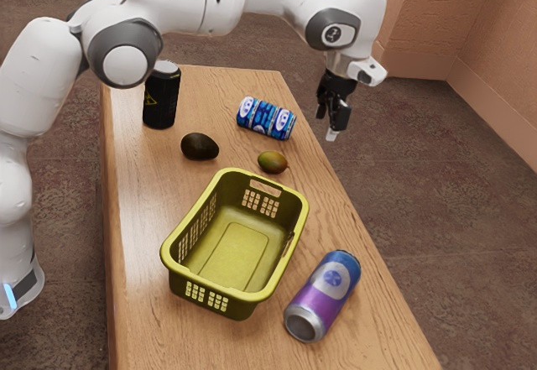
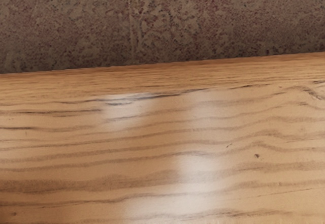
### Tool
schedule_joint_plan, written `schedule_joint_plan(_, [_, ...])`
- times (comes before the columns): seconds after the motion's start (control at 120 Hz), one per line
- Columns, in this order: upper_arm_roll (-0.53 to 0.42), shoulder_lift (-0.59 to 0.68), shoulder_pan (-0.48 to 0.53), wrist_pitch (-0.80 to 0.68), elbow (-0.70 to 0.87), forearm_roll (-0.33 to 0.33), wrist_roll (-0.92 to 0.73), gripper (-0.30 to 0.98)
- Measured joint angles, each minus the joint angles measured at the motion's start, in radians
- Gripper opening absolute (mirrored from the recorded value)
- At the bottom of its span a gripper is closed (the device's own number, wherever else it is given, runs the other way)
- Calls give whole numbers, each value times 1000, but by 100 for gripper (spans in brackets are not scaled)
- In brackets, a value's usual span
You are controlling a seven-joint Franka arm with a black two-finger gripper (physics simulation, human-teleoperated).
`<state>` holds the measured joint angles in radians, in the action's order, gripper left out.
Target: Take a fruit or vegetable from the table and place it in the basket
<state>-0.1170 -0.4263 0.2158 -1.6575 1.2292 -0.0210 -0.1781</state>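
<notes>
Nearest you, a purple and blue can (image 1: 323,296) lies on its side beside the basket (image 1: 231,257), toward the exterior view's right. The basket sits upright on the table (image 1: 138,311), its open top ready to take a drop from above.

Just beyond the basket's far end lies the small green and reddish fruit, a mango by its look (image 1: 272,163). The dark avocado (image 1: 200,146) is also past that end, more toward the exterior view's left. Either would suit your task, and both are outside the basket, so I judge you are at the choosing and approach step, with no pick made. Farther from the basket, beyond the mango, a blue and white can (image 1: 265,118) lies on its side; a black can (image 1: 160,97) stands upright beyond the avocado.

Your arm (image 1: 172,1) arches high over the table, its wrist bent so that the gripper (image 1: 332,132) hangs pointing down, raised, past the basket's far end and toward the exterior view's right. You have it near the table's long edge: the wrist view looks onto bare wood grain and the floor (image 2: 162,21) beyond. I cannot tell whether your fingers are spread or pressed together.

The mango looks the easier reach. Bring the hand back toward the basket, centre over the fruit, make sure you have an opening wide enough, then descend straight. Mind the basket's rim and the blue and white can; the rounded skin could roll if you touch one side first.
</notes>
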Motion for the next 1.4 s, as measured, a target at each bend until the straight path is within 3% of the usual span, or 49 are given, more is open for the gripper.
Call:
schedule_joint_plan(0.142, [0,15,-16,-26,46,-1,-3,69])
schedule_joint_plan(0.258, [3,110,-19,-56,197,-2,-5,69])
schedule_joint_plan(0.767, [31,323,-12,-121,493,-26,-9,69])
schedule_joint_plan(1.4, [43,300,-10,-259,595,-27,-11,69])
